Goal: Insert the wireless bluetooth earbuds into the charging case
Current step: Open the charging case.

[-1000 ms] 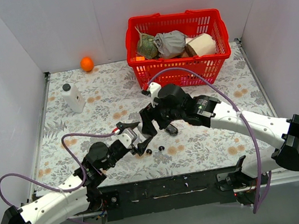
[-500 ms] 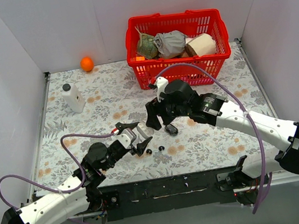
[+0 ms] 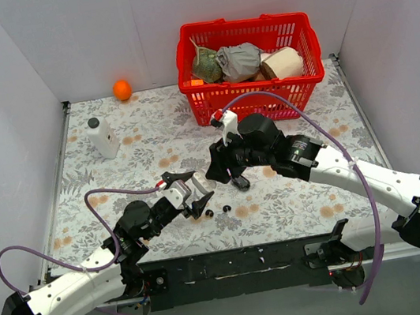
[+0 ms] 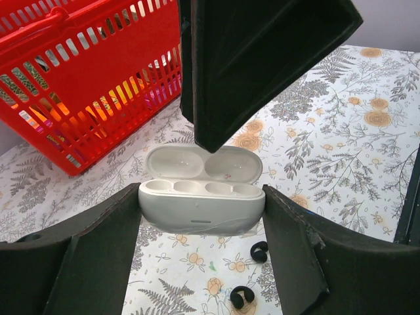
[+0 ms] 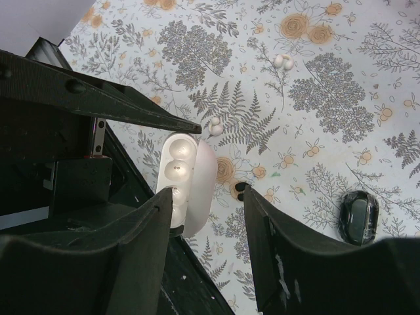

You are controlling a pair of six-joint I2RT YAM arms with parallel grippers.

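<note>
Left wrist view, nearest first: the two earbuds [image 4: 260, 251] lie loose on the flowered table [image 4: 341, 170], just below and in front of the charging case [image 4: 197, 200], close together but apart. Each is a tiny glossy black bud with a hooked loop. I judge them very light, hard and slippery, apt to skid or flick out of a pinch. The better hold is across the thicker body, with the fingertips alone and a gentle squeeze. The left gripper [image 4: 201, 220] clamps the case by its two short ends, one finger at each. The lid is hinged open and back, and the wells face up, empty. The case looks like smooth rigid plastic, light, and it could twist in the grip if a bud is pressed down hard.

The left arm reaches forward low from its base, forearm angled toward the table's middle. Its wrist holds the case well above the cloth, as far as I can tell. Beyond it the right gripper [image 3: 225, 173] hangs over the case, jaws spread with nothing between them. The right arm sweeps in from the right side, elbow bent, wrist pitched down. Just beside it lies a black oval object [image 3: 239, 182]. Farther back are a red basket [image 3: 253, 99] of bundled things, a white bottle [image 3: 101, 137] and an orange ball [image 3: 122, 89]
</note>
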